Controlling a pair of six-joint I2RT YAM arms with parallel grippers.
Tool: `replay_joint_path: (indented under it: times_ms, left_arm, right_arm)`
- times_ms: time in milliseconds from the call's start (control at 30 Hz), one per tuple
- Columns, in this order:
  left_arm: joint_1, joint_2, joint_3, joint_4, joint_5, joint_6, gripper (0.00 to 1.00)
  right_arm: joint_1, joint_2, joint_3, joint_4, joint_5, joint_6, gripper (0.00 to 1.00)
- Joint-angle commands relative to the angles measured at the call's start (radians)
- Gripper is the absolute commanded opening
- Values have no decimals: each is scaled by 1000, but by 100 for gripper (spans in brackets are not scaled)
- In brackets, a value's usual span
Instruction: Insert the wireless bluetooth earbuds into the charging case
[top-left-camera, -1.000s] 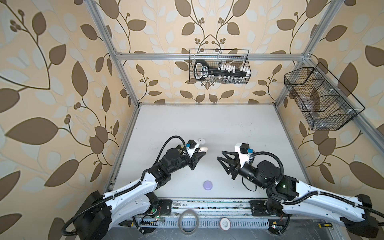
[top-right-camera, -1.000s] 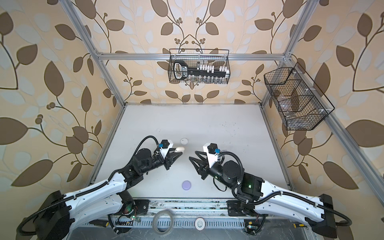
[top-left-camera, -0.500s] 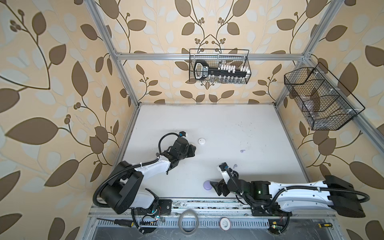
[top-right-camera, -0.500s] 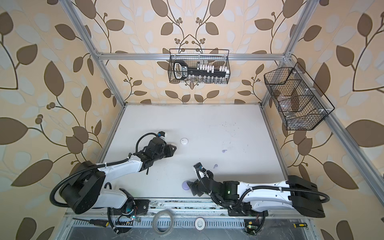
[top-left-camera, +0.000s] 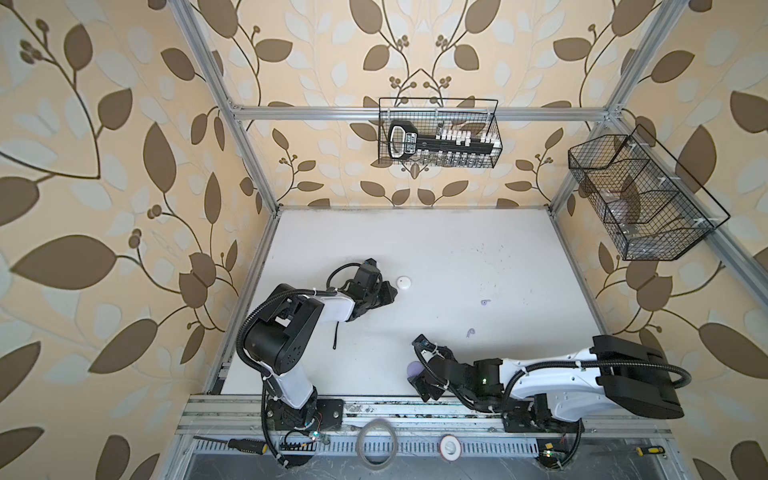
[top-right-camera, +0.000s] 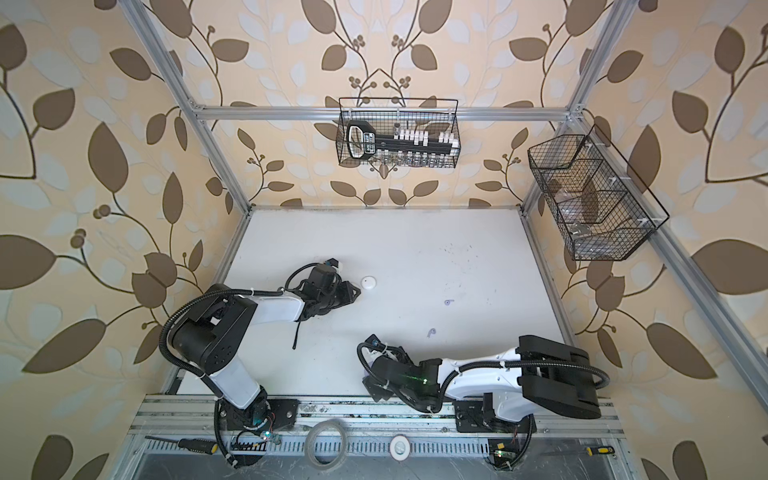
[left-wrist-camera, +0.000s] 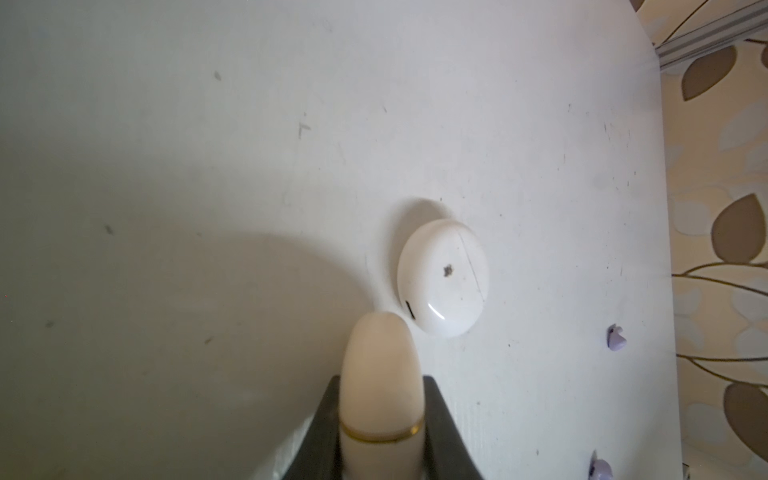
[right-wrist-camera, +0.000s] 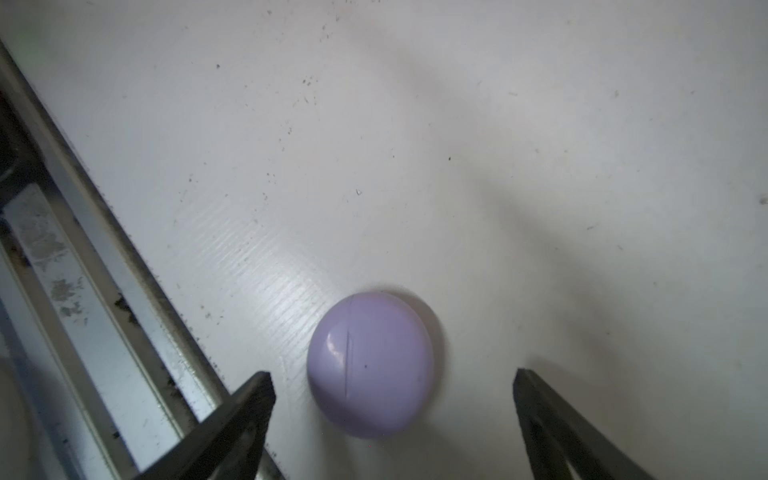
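In the left wrist view my left gripper (left-wrist-camera: 382, 382) is shut on a cream charging case (left-wrist-camera: 380, 374) with a gold band, held edge-on. Its tip lies just beside a closed white case (left-wrist-camera: 442, 278) on the table. In both top views that gripper (top-left-camera: 388, 293) sits left of the white case (top-left-camera: 403, 284). My right gripper (right-wrist-camera: 392, 382) stands open, low over a closed lavender case (right-wrist-camera: 371, 365) that lies between its fingers without touching them. A top view shows this case (top-left-camera: 413, 368) near the front rail. Two lavender earbuds (top-left-camera: 485, 302) (top-left-camera: 470, 332) lie loose on the table.
The front metal rail (right-wrist-camera: 104, 291) runs close beside the right gripper's finger. Wire baskets hang on the back wall (top-left-camera: 438, 133) and the right wall (top-left-camera: 640, 199). A tape roll (top-left-camera: 376, 444) and a screwdriver (top-left-camera: 245, 445) lie in front of the rail.
The right arm swung down from mid-table to the front edge over the lavender case and its jaws opened wider. The left arm folded back, still holding the cream case.
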Motion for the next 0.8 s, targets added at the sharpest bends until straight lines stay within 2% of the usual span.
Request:
replay_joint_path:
  times_ms: [0, 233, 300, 433, 633, 700, 767]
  left_arm:
    - [20, 24, -7, -47, 10, -14, 30]
    - [20, -83, -30, -100, -9, 11, 70]
    - [20, -135, -41, -130, -27, 18, 87]
    - [20, -267, -66, -216, -78, 34, 94]
    - [21, -571, -108, -328, -181, 76, 99]
    - [22, -650, -109, -348, -221, 109, 99]
    - [27, -707, -107, -354, -250, 149, 99]
  right_arm:
    - [7, 54, 57, -30, -18, -26, 88]
    - [15, 139, 115, -81, 11, -20, 79]
    - [16, 153, 128, -95, 21, -18, 75]
    - [17, 165, 140, -121, 49, 6, 64]
    - [-15, 101, 123, -188, 94, 60, 65]
    - [-20, 41, 110, -187, 81, 46, 73]
    - [-49, -32, 94, -199, 46, 34, 75]
